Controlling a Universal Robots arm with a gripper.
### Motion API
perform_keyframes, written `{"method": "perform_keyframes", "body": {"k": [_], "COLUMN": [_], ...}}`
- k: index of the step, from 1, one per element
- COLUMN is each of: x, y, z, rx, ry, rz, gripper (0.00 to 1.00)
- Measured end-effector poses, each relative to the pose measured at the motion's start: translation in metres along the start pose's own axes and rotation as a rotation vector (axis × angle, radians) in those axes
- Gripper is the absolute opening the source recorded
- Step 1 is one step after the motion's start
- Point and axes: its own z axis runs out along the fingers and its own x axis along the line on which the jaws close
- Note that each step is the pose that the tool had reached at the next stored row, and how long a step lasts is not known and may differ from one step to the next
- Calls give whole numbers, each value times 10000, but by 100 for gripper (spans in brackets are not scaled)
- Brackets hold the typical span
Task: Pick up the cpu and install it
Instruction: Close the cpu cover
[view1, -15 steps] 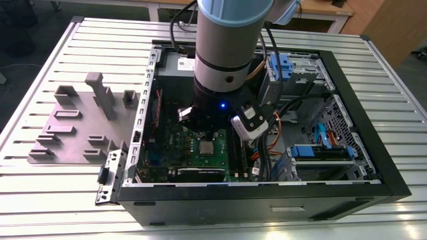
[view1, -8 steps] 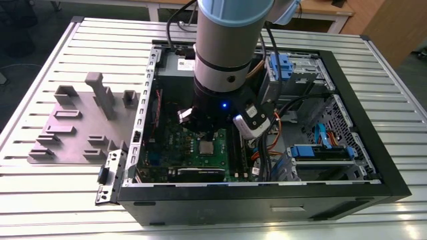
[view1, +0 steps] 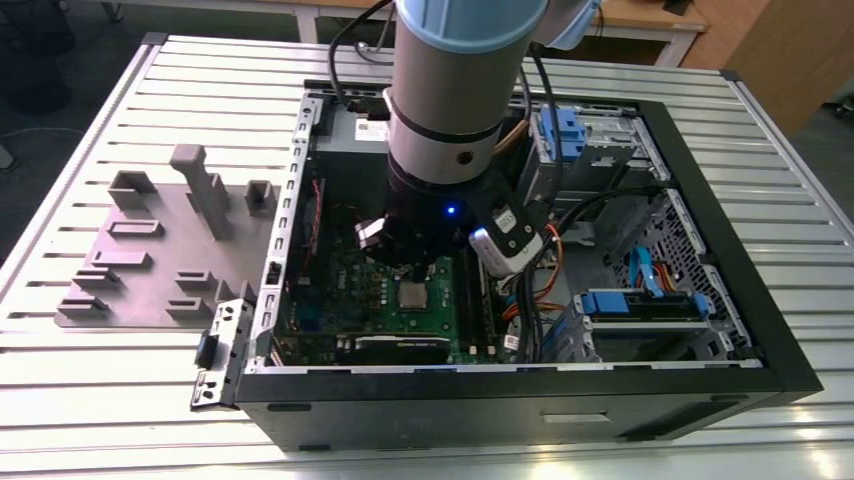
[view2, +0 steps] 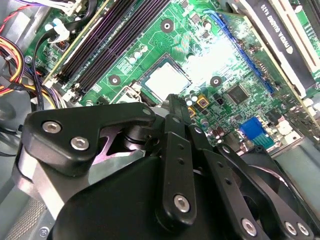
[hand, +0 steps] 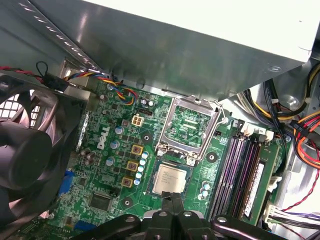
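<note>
On the exterior view's left, a grey fixture plate (view1: 147, 260) with upright blocks and slots lies on the slatted metal table (view1: 747, 130). Just beside it sits an open computer case (view1: 534, 405), its green motherboard (view1: 350, 290) facing up.

The arm (view1: 461, 90) drops from above almost straight down into the case. Its thick grey wrist section stands upright with a slight lean, and a small blue light (view1: 451, 210) glows on the black collar below. Cables trail off toward the exterior view's right.

The hand (view1: 418, 274) points down at the board, low inside the case. Directly beneath it the cpu (view1: 414, 294) lies flat in its socket, silvery top up.

In the first wrist view, the socket frame (hand: 189, 125) stands swung open just beyond the chip. A black fan (hand: 25, 160) is on one side of it and the memory slots (hand: 240, 170) are on the other. The fingertips (hand: 168, 205) are drawn together into a narrow point at the chip's near edge and grip nothing. Whether they touch the metal top or hang just above it cannot be told from these angles.

Farthest toward the exterior view's right, drive bays (view1: 641, 300) with blue fittings fill that end of the case.
</note>
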Motion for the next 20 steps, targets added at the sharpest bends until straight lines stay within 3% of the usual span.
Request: {"method": "perform_keyframes", "body": {"k": [11, 18, 20], "x": [0, 0, 0], "y": [0, 0, 0], "z": [0, 0, 0], "rx": [4, 22, 23], "ry": [8, 42, 45], "rz": [-232, -1220, -1301], "gripper": [11, 11, 11]}}
